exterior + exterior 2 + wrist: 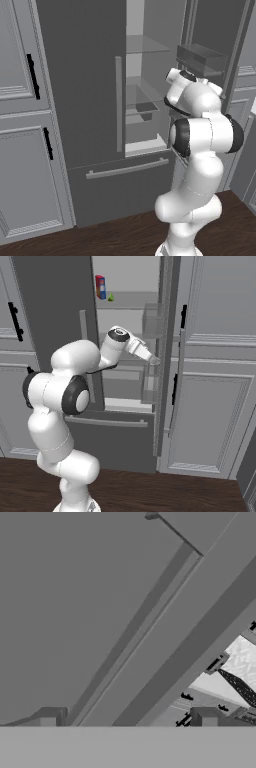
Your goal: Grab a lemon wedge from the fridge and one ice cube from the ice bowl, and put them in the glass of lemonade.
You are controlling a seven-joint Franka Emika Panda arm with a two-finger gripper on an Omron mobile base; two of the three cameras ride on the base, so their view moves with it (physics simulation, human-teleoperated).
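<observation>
White and bent into a tall S, the arm rises from the base in front of the fridge (85, 90), elbow swung out to one side and forearm angled up and forward toward the opened right-hand door (167, 356). In the right base view the gripper (151, 359) sits at the edge of that door, just beside the door's shelf bins, level with the middle of the fridge interior. In the hand view its two grey finger tips (50, 716) stand far apart with nothing between them, looking along a grey door panel at close range. The lemon wedge (110, 297) lies on the upper shelf inside the fridge, just beside a red and blue carton (100, 287), well above the gripper. The left fridge door, with its long bar handle (118, 102), is closed, as is the drawer (125, 185) below. Light grey panelled cabinets (22, 125) flank the fridge.
</observation>
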